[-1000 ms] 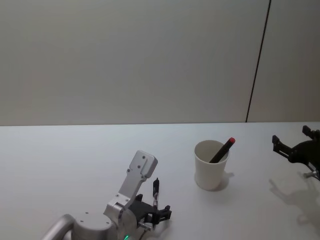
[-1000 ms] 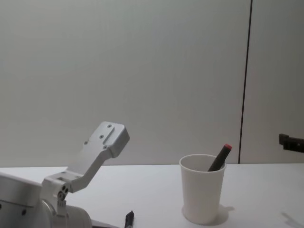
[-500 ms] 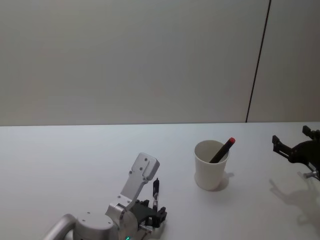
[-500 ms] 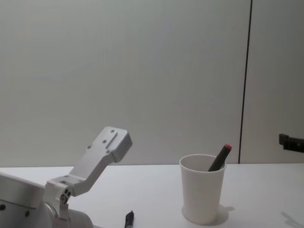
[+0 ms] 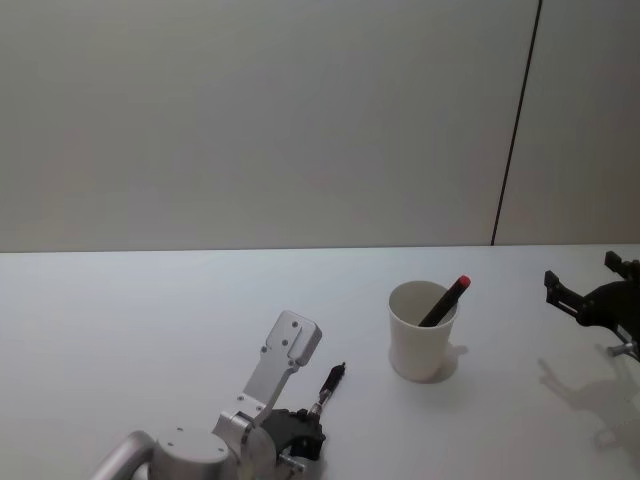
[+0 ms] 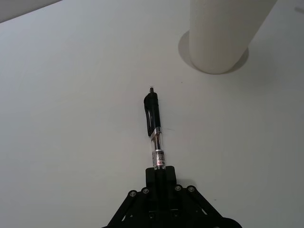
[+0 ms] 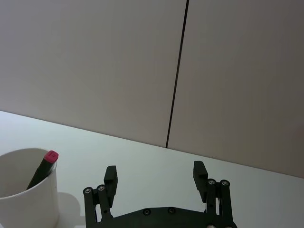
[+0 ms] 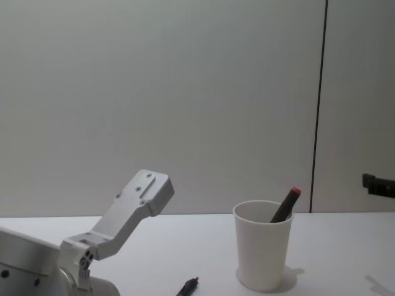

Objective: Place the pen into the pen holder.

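My left gripper (image 6: 160, 171) is shut on the lower end of the pen (image 6: 154, 135), a black and clear click pen. The pen sticks out low over the white table, its black end pointing toward the pen holder (image 6: 223, 35). In the head view the pen (image 5: 328, 385) lies left of the pen holder (image 5: 422, 330), a white paper cup, with the left gripper (image 5: 305, 438) at the near edge. A dark marker with a red cap (image 5: 447, 298) leans inside the cup. My right gripper (image 7: 156, 173) hovers open and empty at the far right (image 5: 590, 292).
The white table (image 5: 130, 330) stretches wide around the cup, with a plain grey wall behind. In the chest view the cup (image 8: 263, 246) stands right of centre and my left arm's link (image 8: 126, 213) rises at the lower left.
The left gripper has turned and drawn back a little, swinging the pen from pointing straight away to slanting right toward the cup. The right gripper has not moved.
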